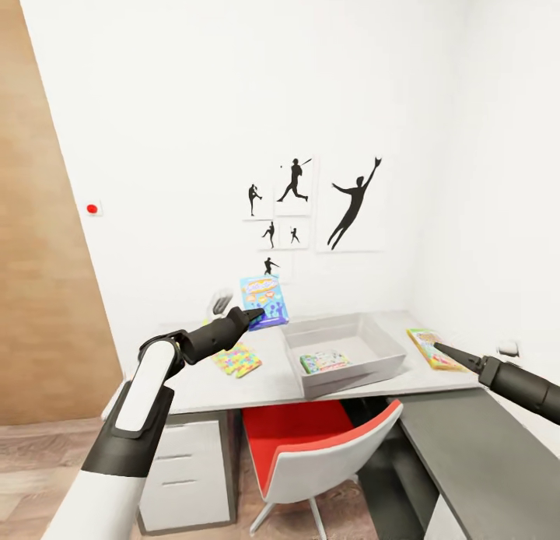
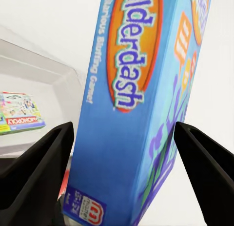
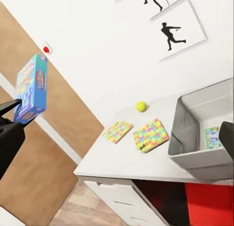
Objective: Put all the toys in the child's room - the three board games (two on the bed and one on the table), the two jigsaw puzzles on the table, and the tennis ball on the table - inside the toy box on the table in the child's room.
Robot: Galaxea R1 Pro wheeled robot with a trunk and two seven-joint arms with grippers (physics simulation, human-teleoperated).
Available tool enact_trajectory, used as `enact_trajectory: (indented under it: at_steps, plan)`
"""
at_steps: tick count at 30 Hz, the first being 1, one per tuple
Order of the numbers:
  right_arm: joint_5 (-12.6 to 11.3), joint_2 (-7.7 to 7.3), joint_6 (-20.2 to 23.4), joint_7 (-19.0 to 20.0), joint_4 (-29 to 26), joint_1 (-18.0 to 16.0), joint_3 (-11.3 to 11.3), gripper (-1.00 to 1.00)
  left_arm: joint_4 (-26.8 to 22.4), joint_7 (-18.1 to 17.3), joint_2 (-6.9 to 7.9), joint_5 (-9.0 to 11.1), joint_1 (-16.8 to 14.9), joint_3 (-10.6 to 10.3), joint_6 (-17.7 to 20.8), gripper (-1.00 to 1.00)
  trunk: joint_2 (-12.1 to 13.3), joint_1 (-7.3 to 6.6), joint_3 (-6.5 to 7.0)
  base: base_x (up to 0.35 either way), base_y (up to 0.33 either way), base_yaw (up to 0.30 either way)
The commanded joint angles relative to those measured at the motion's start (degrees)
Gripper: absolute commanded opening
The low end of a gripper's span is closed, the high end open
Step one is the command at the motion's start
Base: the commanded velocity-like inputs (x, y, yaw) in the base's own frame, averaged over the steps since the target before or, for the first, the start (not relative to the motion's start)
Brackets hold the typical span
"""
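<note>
Closest to me is my left gripper (image 2: 122, 153), its two matte black fingers clamped on the edges of the blue board game (image 2: 131, 104), a glossy printed carton marked "Balderdash". In the head view I hold that box (image 1: 264, 300) upright in the air above the table's (image 1: 264, 380) back edge, just beside the toy box's left rim.

The toy box (image 1: 348, 366) is a shallow, smooth, light grey bin with sloping walls and a wide rim, set askew mid-table. One flat Monopoly box (image 1: 323, 362) lies on its floor. A third game, the yellow-green-red one (image 1: 432, 348), lies flat near the table's right back corner, right at the tip of my right gripper (image 1: 443, 348); from here it looks like a closed black point, but I cannot tell for certain.

From the right wrist I count two jigsaw puzzles, thin jagged-edged sheets of pastel pieces: one (image 3: 151, 135) just beside the bin, the other (image 3: 117, 131) nearer the table's left end. One small fuzzy yellow tennis ball (image 3: 141, 106) sits behind them against the wall.

A red-and-white chair (image 1: 319, 447) stands tucked under the front edge, white drawers (image 1: 187, 470) to its left. Black silhouette pictures (image 1: 315, 205) hang on the wall.
</note>
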Motion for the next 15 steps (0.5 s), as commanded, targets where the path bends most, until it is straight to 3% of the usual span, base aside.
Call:
enact_trajectory:
  at_steps: [1, 15]
  plan:
    - [0.0, 0.00, 0.2, 0.2, 0.0, 0.0, 0.0, 1.00, 0.0, 0.6, -0.02, 0.7, 0.0, 0.0, -0.1, -1.00, 0.0, 0.02, -0.03, 0.000, 0.000, -0.281]
    - [0.0, 0.03, 0.2, -0.1, 0.0, 0.0, 0.0, 1.00, 0.4, 0.9, 0.02, 0.6, 0.0, 0.4, -2.3, -1.00, 0.0, 0.02, -0.03, 0.000, 0.000, -0.281]
